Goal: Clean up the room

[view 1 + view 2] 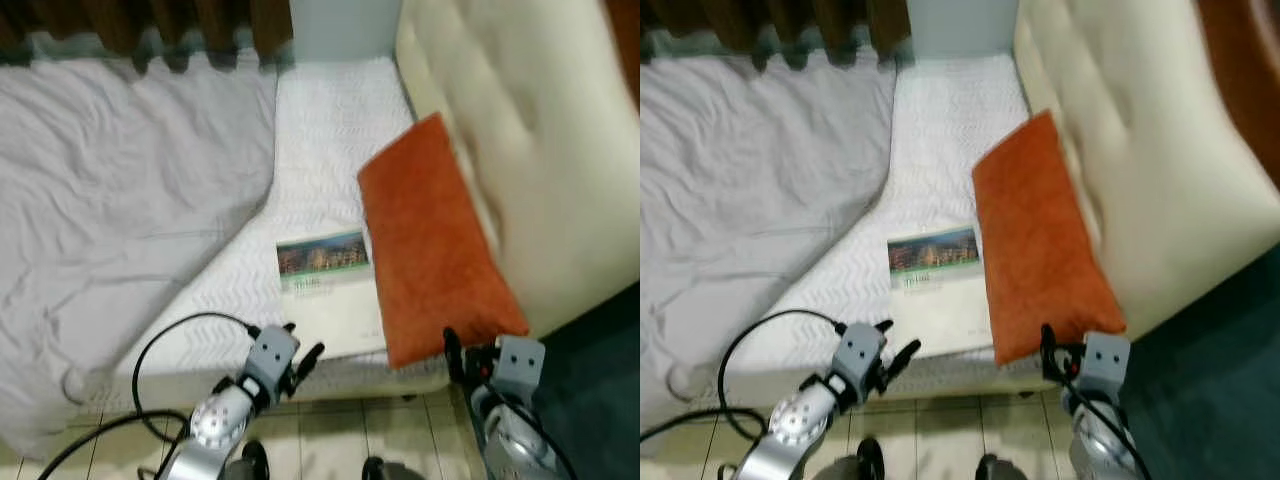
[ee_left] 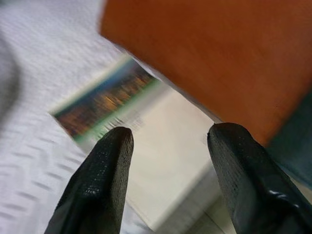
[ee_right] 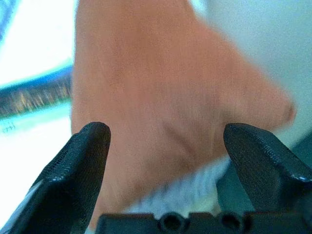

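Observation:
An orange cushion (image 1: 432,235) lies on the bed, leaning against the cream headboard (image 1: 520,120). Beside it a white booklet (image 1: 325,285) with a picture strip on its cover lies flat on the white mattress (image 1: 320,130). My left gripper (image 1: 300,350) is open at the bed's near edge, pointing at the booklet (image 2: 146,131). My right gripper (image 1: 462,355) is open just below the cushion's near corner (image 3: 161,112), with nothing between its fingers.
A crumpled grey duvet (image 1: 120,200) covers the left part of the bed. Brown curtains (image 1: 150,25) hang behind. A black cable (image 1: 150,350) loops from my left arm. Beige floor tiles (image 1: 330,430) run below, and a dark teal wall is at the right.

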`<state>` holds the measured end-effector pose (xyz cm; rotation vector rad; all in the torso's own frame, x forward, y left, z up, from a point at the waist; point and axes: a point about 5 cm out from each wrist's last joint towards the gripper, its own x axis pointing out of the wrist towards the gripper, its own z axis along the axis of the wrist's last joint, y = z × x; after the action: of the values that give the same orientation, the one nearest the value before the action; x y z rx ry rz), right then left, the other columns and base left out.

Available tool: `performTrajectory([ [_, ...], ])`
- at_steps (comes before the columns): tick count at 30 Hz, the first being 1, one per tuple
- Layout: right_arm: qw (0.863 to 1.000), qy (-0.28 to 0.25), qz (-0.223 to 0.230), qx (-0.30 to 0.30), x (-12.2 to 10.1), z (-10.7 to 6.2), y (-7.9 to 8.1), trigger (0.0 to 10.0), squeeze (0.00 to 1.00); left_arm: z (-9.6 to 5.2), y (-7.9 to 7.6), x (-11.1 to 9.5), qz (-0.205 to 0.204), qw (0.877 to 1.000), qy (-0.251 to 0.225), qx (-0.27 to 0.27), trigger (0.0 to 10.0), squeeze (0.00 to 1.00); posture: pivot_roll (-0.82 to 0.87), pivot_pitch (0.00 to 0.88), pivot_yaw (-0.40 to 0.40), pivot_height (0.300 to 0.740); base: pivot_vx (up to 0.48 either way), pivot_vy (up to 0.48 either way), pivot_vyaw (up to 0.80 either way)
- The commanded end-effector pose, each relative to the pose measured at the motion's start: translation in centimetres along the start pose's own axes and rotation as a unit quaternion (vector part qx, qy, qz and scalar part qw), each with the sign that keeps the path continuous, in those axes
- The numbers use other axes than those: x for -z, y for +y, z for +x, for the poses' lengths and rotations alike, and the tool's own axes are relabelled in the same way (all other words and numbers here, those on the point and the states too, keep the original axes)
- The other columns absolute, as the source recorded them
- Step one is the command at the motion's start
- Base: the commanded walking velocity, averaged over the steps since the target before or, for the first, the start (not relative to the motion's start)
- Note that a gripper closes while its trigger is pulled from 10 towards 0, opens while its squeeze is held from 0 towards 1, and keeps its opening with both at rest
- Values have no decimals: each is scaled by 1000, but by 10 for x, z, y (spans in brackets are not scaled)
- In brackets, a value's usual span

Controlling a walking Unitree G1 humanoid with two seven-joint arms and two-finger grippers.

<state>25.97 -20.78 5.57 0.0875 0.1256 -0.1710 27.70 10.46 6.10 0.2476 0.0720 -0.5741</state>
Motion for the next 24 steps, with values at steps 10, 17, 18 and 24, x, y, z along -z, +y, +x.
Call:
performTrajectory([
  [10,998,-34,-57,-4,3,-18,-18,10000,1000,4,19,17,-25,998,31,-52,10000,0,-86,0,-26,740,0,0,0],
  [17,995,-65,-71,31,9,-33,-34,10000,1000,-5,37,10,-74,991,15,-109,10000,0,-84,0,-5,740,0,0,0],
  [18,995,-65,-71,31,9,-33,-34,10000,1000,-5,37,10,-74,991,15,-109,10000,0,-84,0,-5,740,0,0,0],
  [24,998,13,-58,25,27,-18,-27,10000,0,0,35,6,-106,984,2,-145,10000,0,-74,0,-8,740,0,314,0],
])
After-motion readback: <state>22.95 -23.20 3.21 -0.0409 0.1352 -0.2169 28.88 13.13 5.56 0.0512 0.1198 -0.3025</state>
